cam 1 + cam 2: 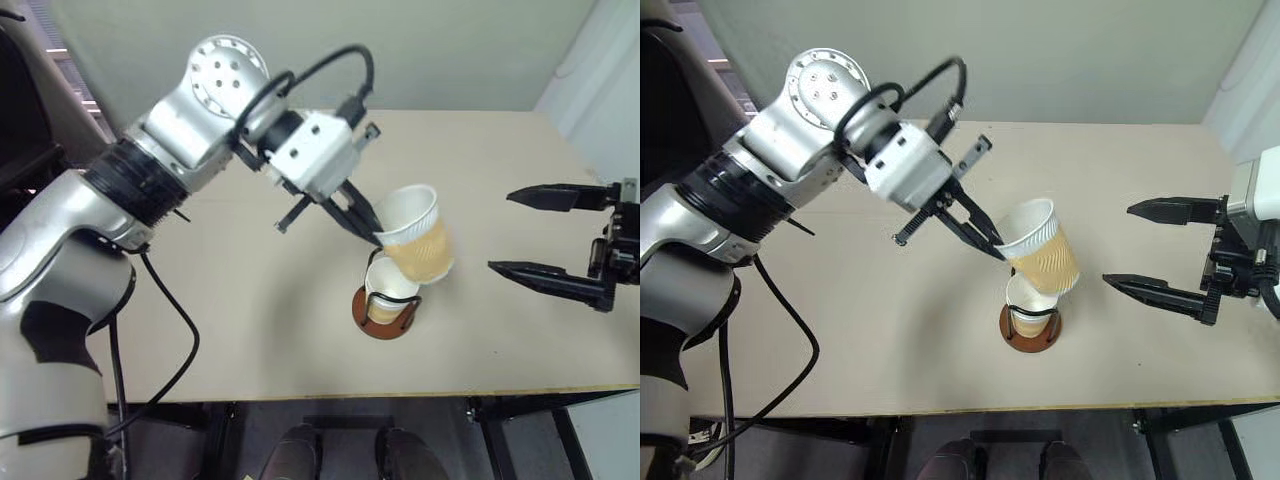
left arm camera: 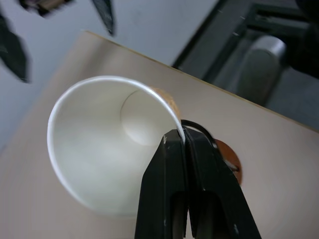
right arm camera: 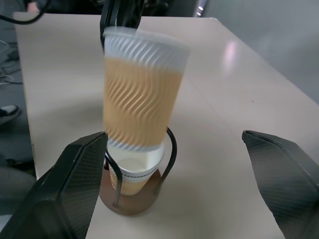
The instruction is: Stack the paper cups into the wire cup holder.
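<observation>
left gripper [image 1: 372, 232], two black fingers pinched together on the white rim of a tan-yellow ribbed paper cup [image 1: 418, 236], held that cup in the air, tilted, with its mouth turned up and toward the robot's left. one finger lay inside the rim and one outside, as the left wrist view showed. the cup's base hung just above the mouth of a second tan-yellow paper cup [image 1: 388, 292], which sat upright inside the wire cup holder [image 1: 385, 318], a round reddish-brown disc with thin black wire loops rising around the seated cup. the holder stood on the pale beige table [image 1: 250, 330], near the front edge, between the two arms. whether the two cups touched could not be told.

right gripper [image 1: 548, 232], jaws spread wide and holding nothing, waited to the right of the holder, well apart from both cups.

handling notes: the cup appeared light and thin-walled; the rolled rim looked like the stiffest part, so a pinch there was judged the sound hold. a squeeze on the side wall would likely dent it. the ribbed outer skin should give some grip, while the smooth white inside may slip. the tilt probably needed correcting before lowering, or the base could catch a wire loop or the seated cup's rim and tip the light holder.
</observation>
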Motion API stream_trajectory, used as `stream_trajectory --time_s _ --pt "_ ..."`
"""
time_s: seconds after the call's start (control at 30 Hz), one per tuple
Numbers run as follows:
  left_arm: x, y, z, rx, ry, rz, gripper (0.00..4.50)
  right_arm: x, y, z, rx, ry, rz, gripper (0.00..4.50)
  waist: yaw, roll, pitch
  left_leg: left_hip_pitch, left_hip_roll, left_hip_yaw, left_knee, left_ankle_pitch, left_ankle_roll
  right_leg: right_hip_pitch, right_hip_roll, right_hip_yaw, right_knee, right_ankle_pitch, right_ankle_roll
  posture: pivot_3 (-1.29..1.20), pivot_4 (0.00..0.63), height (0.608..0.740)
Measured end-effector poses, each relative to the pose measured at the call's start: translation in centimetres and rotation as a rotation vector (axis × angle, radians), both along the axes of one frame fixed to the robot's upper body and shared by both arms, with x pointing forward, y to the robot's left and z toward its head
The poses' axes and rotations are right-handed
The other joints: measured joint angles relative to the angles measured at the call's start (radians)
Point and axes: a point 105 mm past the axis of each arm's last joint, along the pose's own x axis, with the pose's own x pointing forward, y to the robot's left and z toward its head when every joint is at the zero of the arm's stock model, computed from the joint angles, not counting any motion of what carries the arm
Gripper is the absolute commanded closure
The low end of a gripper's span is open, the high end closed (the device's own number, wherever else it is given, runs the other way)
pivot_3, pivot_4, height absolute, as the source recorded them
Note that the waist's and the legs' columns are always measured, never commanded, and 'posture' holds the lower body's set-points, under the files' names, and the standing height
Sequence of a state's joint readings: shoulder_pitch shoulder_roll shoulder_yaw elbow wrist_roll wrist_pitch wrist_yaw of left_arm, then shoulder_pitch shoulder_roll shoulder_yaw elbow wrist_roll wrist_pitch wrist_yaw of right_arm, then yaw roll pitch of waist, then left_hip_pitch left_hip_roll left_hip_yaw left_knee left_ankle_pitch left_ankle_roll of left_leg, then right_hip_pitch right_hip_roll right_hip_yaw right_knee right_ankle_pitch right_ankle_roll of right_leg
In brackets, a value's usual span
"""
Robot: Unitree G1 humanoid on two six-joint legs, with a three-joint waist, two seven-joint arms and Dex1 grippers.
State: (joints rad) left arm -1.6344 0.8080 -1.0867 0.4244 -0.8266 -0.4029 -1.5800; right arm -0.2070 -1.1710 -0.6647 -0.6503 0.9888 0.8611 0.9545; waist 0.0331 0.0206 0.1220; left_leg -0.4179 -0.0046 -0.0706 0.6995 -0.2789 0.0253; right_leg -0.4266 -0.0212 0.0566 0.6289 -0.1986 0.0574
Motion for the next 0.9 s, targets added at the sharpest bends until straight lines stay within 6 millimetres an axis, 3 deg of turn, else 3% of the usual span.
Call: stream_trajectory --time_s 0.17,0.67,0.9 --pt "0.9 0.2 -0.3 0.040 -0.062 0.002 4.44 -0.4 -0.4 -0.3 0.015 -0.002 -0.041 0.00 -0.005 0.002 0.000 0.001 0.000 0.000 0.000 0.000 0.001 0.001 0.000 0.001 0.000 0.000 0.000 0.00 0.150 0.740" --pt "2.3 0.1 -3.5 0.177 -0.134 -0.032 4.44 -0.5 -0.3 -0.3 0.028 -0.009 -0.066 0.00 -0.002 0.002 0.000 -0.004 -0.001 0.003 0.000 -0.003 -0.008 -0.001 0.000 0.002 -0.004 -0.007 0.006 0.00 0.150 0.740" --pt "2.1 0.1 -4.0 0.190 -0.126 -0.038 2.10 -0.5 -0.3 -0.2 0.029 -0.015 -0.072 0.00 0.001 0.002 0.000 -0.004 0.000 0.002 0.000 -0.005 -0.007 -0.001 0.000 0.002 -0.004 -0.008 0.006 0.00 0.150 0.740"
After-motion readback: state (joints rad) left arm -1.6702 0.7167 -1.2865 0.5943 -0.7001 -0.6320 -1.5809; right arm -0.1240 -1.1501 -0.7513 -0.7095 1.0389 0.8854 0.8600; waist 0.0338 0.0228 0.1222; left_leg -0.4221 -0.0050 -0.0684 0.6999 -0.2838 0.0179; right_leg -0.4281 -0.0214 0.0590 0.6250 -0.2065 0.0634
